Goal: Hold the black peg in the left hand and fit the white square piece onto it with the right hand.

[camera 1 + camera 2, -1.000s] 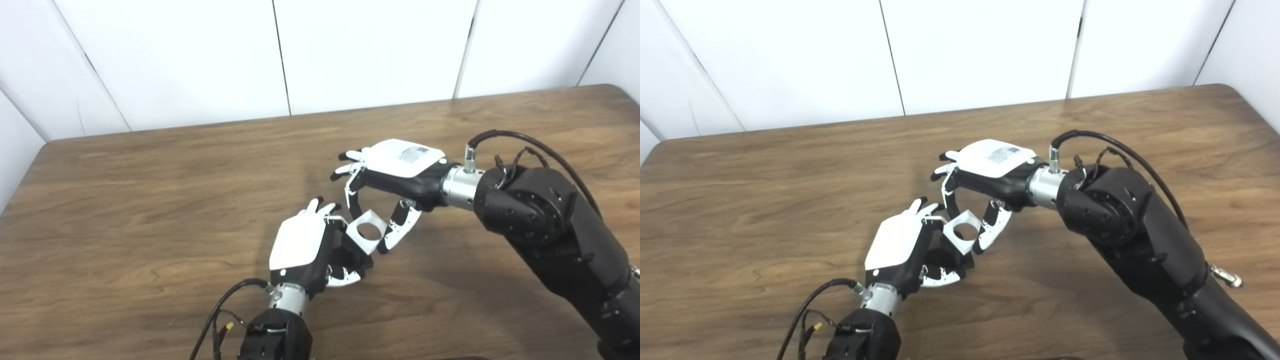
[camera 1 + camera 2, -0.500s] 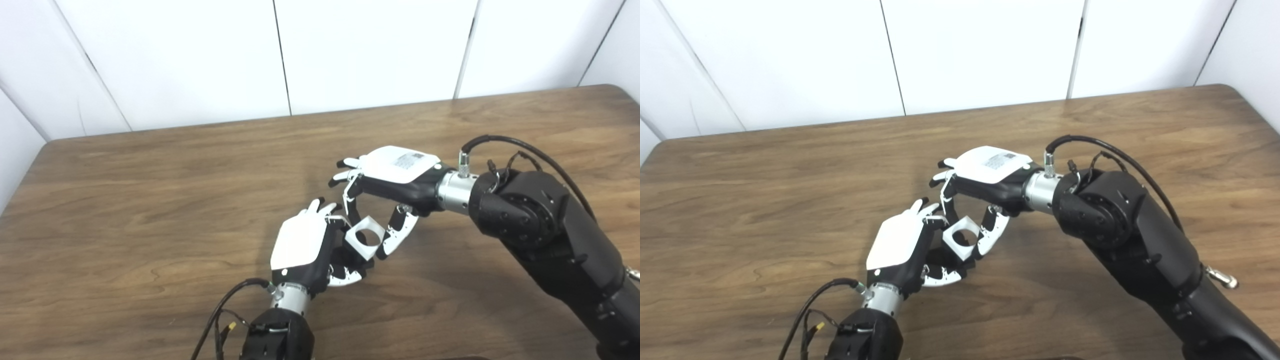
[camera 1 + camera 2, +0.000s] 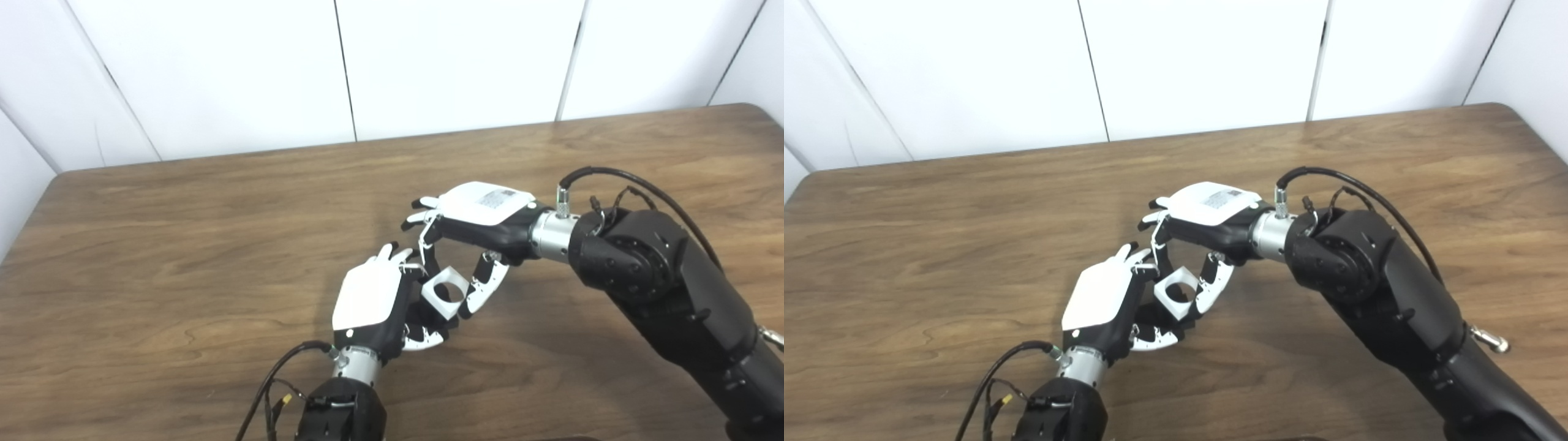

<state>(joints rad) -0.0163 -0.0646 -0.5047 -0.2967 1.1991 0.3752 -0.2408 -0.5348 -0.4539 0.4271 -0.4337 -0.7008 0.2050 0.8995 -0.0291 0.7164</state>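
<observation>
While left hand (image 3: 373, 300) fingers grip peg (hidden), right hand (image 3: 474, 229) fingers pinch white square piece (image 3: 446, 291).

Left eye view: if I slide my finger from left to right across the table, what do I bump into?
Bare wooden table → left hand → white square piece → right hand → right arm.

Table (image 3: 153, 257): brown wood-grain top, rounded corners visible at far left and far right, its far edge running just beside the wall.
Wall (image 3: 453, 61): white panels behind the far edge of the table, divided by thin dark vertical seams; side panels angle inward at both far corners.
</observation>
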